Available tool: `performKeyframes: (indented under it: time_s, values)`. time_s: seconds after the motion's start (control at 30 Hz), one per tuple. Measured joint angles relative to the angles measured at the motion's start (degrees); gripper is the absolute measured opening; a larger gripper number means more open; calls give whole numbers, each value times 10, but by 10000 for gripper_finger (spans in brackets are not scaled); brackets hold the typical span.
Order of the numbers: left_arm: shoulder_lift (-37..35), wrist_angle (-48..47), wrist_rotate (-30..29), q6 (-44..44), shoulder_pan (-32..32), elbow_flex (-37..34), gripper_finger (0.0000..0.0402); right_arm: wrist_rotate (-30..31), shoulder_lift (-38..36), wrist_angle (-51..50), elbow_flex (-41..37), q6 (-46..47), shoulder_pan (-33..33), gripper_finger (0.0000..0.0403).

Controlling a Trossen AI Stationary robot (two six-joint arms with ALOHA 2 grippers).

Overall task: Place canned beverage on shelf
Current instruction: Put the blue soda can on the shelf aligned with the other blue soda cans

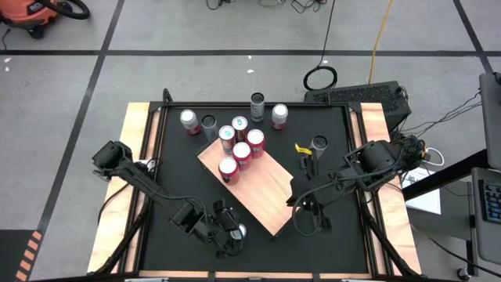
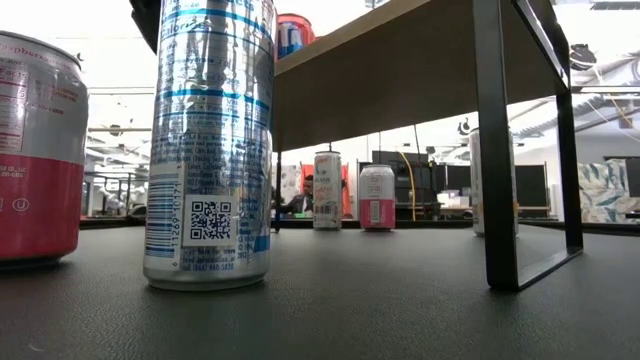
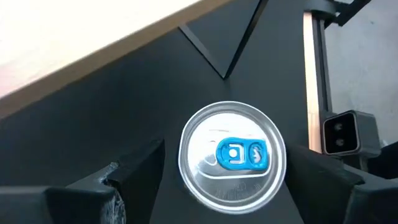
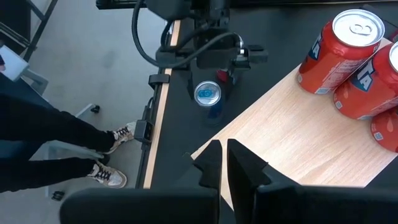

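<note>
Matte black table [image 1: 329,164]; grainy wooden shelf [image 1: 270,192], cylindrical silver can [image 3: 232,154].

You get even overhead light; low view backlit by bright windows (near can [image 2: 208,140] glares, background soft).

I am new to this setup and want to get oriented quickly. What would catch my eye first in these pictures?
The pale wooden shelf lies at an angle in the middle of the black table, with five red cans grouped at its far end. Near the table's front edge, the left gripper is over a silver can with a blue tab, fingers open on either side of it. The right gripper, shut, hangs above the shelf's near right side.
</note>
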Motion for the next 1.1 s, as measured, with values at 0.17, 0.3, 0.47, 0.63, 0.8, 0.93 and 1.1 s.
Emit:
performKeyframes:
  time_s: [0.17, 0.3, 0.47, 0.63, 0.8, 0.93, 1.1]
  values:
    - [13, 32, -6, 0, 2, 0, 307, 0, 0, 1, 0, -4, 0, 4]
    - [13, 47, -11, -1, 6, 0, 306, 0, 0, 1, 0, -4, 0, 4]
    - [13, 31, -11, -1, 10, 0, 306, 0, 0, 1, 0, -4, 0, 4]
    - [13, 12, -11, -1, 12, 0, 306, 0, 0, 1, 0, -1, 0, 4]
    - [13, 8, -3, 0, 12, 0, 305, 0, 0, 3, 0, 2, 1, 4]
    - [13, 7, 8, 0, 12, 0, 300, 8, 0, 8, 0, 1, 1, 4]
    - [14, 8, 29, -1, 11, 0, 265, 16, 0, 14, 0, -1, 0, 4]
